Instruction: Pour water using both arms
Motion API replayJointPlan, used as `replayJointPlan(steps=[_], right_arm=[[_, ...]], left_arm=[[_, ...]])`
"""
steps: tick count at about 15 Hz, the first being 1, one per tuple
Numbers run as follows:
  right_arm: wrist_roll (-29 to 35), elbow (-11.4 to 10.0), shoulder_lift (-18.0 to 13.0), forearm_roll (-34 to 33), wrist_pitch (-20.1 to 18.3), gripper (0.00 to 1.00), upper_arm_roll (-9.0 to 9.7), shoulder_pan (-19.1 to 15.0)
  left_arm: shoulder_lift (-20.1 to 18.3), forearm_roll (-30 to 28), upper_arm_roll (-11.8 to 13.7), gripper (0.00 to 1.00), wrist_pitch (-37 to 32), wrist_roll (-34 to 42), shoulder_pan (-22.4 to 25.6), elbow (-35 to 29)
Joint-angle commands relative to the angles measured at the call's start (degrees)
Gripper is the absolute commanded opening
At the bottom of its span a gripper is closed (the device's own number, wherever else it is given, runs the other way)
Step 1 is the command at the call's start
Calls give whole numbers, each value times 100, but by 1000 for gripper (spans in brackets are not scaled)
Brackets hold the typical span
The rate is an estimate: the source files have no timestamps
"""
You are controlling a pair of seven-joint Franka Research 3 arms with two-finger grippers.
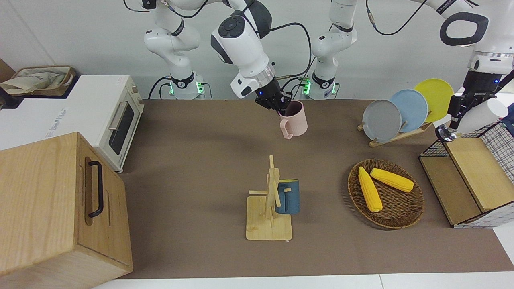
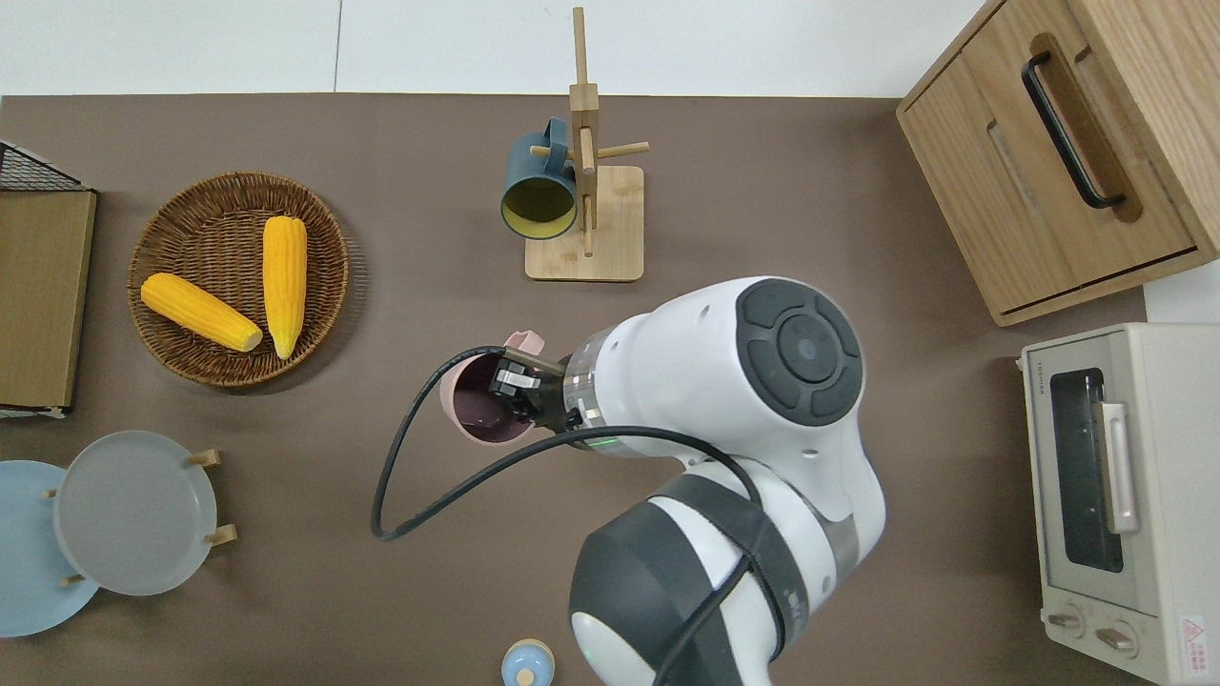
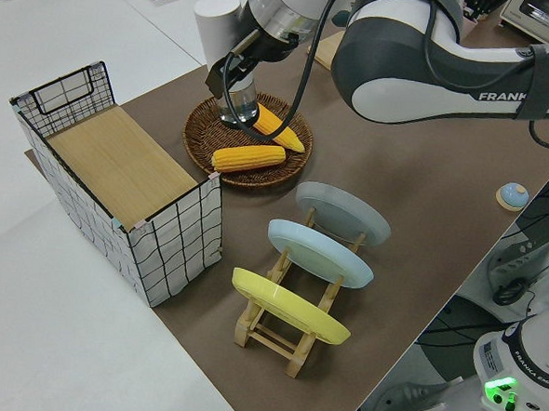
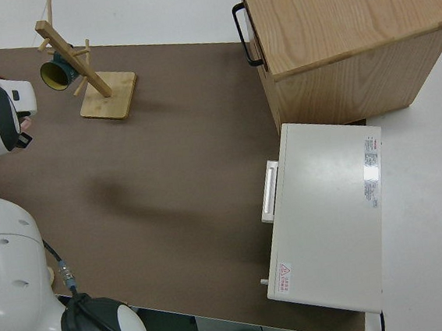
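My right gripper (image 1: 281, 109) is shut on the rim of a pink mug (image 1: 296, 121), held upright in the air over the brown table mat, nearer to the robots than the mug rack; in the overhead view the gripper (image 2: 510, 393) reaches into the pink mug (image 2: 472, 405). My left gripper (image 1: 455, 112) is shut on a white bottle (image 1: 484, 116) with a silver end, tilted above the wire-mesh box (image 1: 466, 176). The left side view shows the same gripper (image 3: 229, 68) and bottle (image 3: 217, 20). It is out of the overhead view.
A blue mug (image 1: 288, 196) hangs on a wooden mug rack (image 1: 268, 224). A wicker basket (image 1: 401, 220) holds two corn cobs. A plate rack (image 1: 381, 120), a toaster oven (image 1: 108, 116), a wooden cabinet (image 1: 52, 208) and a small blue knobbed lid (image 2: 527, 664) are also here.
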Motion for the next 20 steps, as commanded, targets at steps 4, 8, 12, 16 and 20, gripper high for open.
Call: replayJointPlan(steps=[4, 8, 12, 16, 20], right_arm=[[401, -59, 559, 37, 699, 0, 83, 436], [541, -59, 963, -332, 1024, 0, 74, 700], [550, -50, 1368, -543, 1446, 0, 13, 946], [612, -15, 1579, -701, 1543, 0, -14, 1052], [691, 3, 1825, -789, 1965, 0, -31, 1201]], left_arm=[[-932, 348, -311, 0, 26, -422, -37, -903], [-1327, 374, -495, 0, 26, -536, -28, -1343], [-1731, 427, -671, 0, 26, -598, -28, -1791], [-2022, 427, -899, 0, 35, -756, -28, -2116], [-2347, 339, -1049, 0, 44, -809, -46, -2511]])
